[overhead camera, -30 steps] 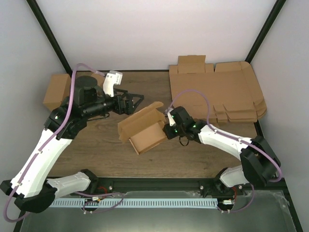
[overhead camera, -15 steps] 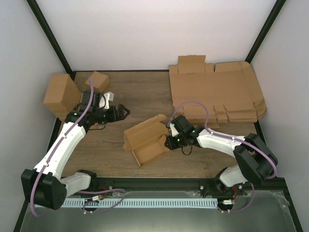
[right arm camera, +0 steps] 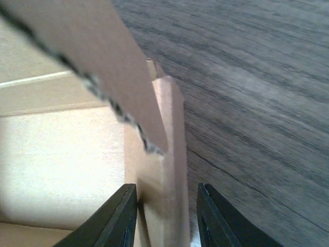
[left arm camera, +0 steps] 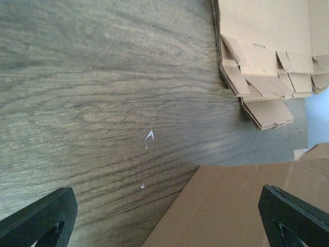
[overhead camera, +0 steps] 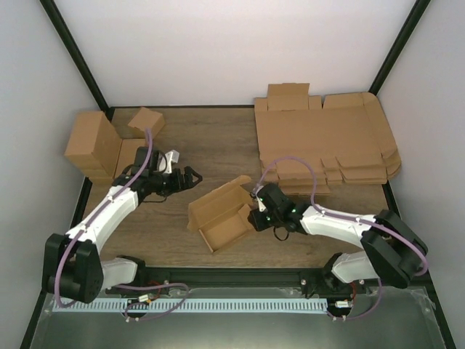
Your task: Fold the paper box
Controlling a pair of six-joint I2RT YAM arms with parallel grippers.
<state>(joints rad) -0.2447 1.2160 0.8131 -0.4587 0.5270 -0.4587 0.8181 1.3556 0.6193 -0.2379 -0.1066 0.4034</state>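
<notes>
On the wooden table the paper box lies half-folded and open-topped at the middle. The right gripper straddles its right end wall, jaws partly apart; whether they pinch it cannot be told. The left gripper gapes wide and empty, just left of the box.

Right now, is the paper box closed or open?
Open: the paper box shows its inside, lid flap raised.

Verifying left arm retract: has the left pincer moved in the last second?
Yes. In the top view the left pincer, open, has pulled back toward the near edge of the table, and its arm no longer covers the folded boxes at far left.
</notes>
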